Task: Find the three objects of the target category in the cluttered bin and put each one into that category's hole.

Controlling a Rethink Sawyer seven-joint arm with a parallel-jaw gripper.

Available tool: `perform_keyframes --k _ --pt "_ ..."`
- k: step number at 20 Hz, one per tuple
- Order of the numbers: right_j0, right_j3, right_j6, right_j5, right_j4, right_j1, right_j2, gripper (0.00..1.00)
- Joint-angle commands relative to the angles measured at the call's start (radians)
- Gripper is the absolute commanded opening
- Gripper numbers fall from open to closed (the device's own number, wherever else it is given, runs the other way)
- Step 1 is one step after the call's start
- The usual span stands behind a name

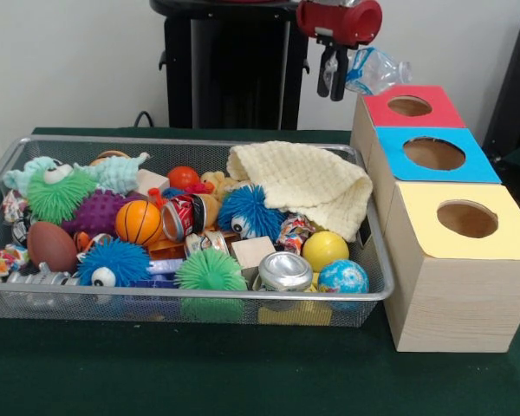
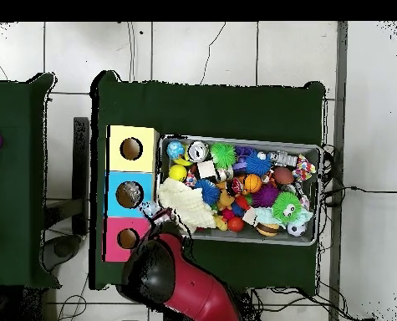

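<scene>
A dark green cloth [image 1: 243, 381] covers the table, which stands on a floor of pale tiles [image 2: 235, 50] against a plain light wall [image 1: 69, 61]; black cables trail over the tiles at the overhead view's 3 o'clock side. In the front view a wire mesh bin [image 1: 199, 295] fills the picture from 9 o'clock to the centre, heaped with spiky rubber balls, a small basketball [image 1: 139, 222], a brown toy football [image 1: 52, 245], a yellow ball [image 1: 325, 250], a globe-print ball [image 1: 343, 277], crushed cans and a cream knitted cloth [image 1: 308, 182]. At 3 o'clock sit three wooden boxes with round holes, topped yellow [image 1: 464, 221], blue [image 1: 433, 154] and red [image 1: 412, 107]. A red can [image 1: 184, 217] carries white script lettering too small to read; no other writing can be made out. At 12 to 1 o'clock the red gripper [image 1: 332, 74] hangs above the boxes, its black fingers [image 1: 339, 74] close together, with a crumpled clear plastic bottle [image 1: 374, 69] just beside them over the red box. The fingers grasp the bottle.
</scene>
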Motion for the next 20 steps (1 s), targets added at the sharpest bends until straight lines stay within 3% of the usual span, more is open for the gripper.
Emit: perform_keyframes --k 1,20 --pt "0.032 0.046 0.321 -0.052 0.085 0.046 0.072 0.0" --pt "0.074 0.03 0.393 -0.105 0.087 0.093 0.078 0.0"
